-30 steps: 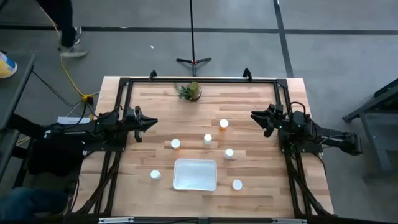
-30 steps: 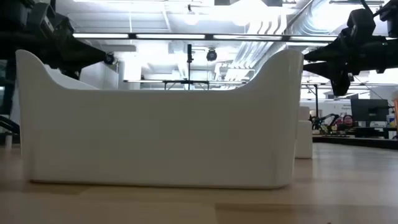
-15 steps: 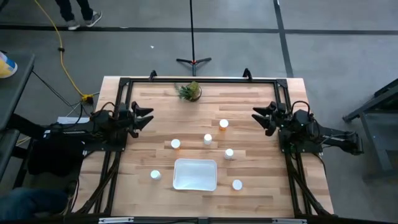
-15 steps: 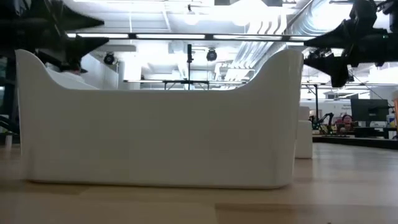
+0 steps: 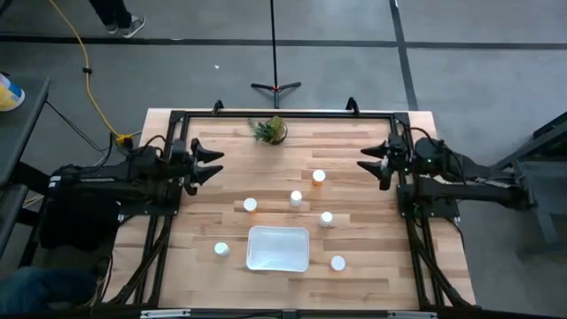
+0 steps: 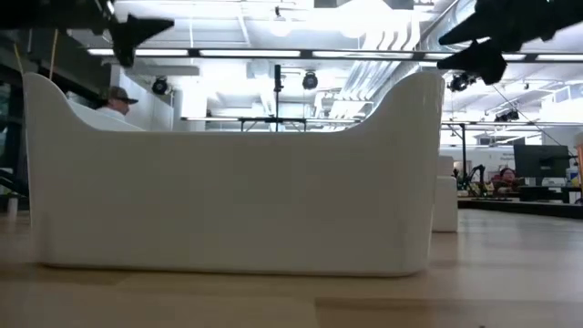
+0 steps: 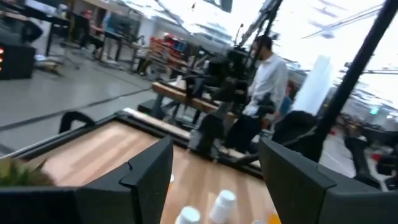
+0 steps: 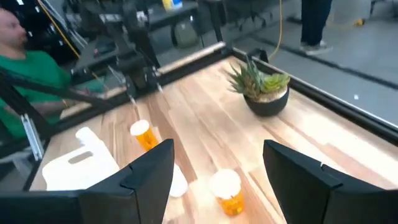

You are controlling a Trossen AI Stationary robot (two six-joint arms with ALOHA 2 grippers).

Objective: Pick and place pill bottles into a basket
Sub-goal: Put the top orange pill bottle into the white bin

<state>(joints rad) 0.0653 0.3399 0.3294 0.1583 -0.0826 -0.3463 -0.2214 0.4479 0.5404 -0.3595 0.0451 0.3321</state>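
Note:
Six small pill bottles with white caps stand upright on the wooden table: three across the middle (image 5: 318, 176) (image 5: 296, 198) (image 5: 250, 205), one right of centre (image 5: 326, 218), one left of the basket (image 5: 221, 249) and one right of it (image 5: 337, 262). The white basket (image 5: 277, 248) sits near the front edge and fills the low view (image 6: 228, 182). My left gripper (image 5: 215, 162) is open and empty, held high over the table's left side. My right gripper (image 5: 364, 163) is open and empty, held high over the right side. The right wrist view shows amber bottles (image 8: 227, 190) (image 8: 143, 134) and the basket (image 8: 81, 162).
A small green potted plant (image 5: 270, 130) stands at the far edge, also in the right wrist view (image 8: 264, 90). A black frame (image 5: 283, 114) runs around the table. People show in the room beyond the table in the wrist views. Bare wood lies between the bottles.
Both grippers have risen, climbing toward the top of the low view, and both have opened wider and stay empty. In the high view each has shifted slightly toward the far edge. The bottles and the basket have not moved.

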